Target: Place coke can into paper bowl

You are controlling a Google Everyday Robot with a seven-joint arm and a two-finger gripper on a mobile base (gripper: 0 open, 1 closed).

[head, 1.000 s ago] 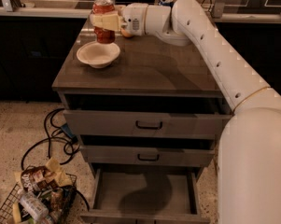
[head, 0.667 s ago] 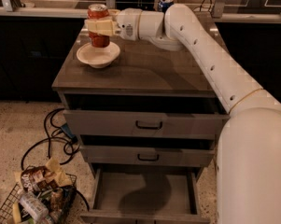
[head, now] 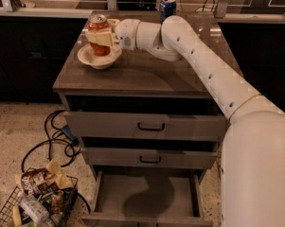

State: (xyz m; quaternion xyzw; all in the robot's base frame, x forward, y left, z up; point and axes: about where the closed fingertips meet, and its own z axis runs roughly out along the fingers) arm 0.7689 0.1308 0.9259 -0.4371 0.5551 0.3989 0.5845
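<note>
The coke can [head: 98, 26], red with a silver top, stands upright inside the off-white paper bowl [head: 97, 59] near the left back part of the cabinet top. My gripper [head: 100, 38] reaches in from the right, and its cream fingers [head: 104, 39] are shut around the can's middle. The can's lower part sits within the bowl's rim.
A blue can [head: 168, 6] stands at the back of the cabinet top [head: 146, 72]. The bottom drawer [head: 146, 200] is pulled open. A wire basket of trash [head: 35, 200] and black cables [head: 57, 136] lie on the floor at the left.
My gripper has carried the coke can leftward and down, from beside and above the bowl to inside it.
</note>
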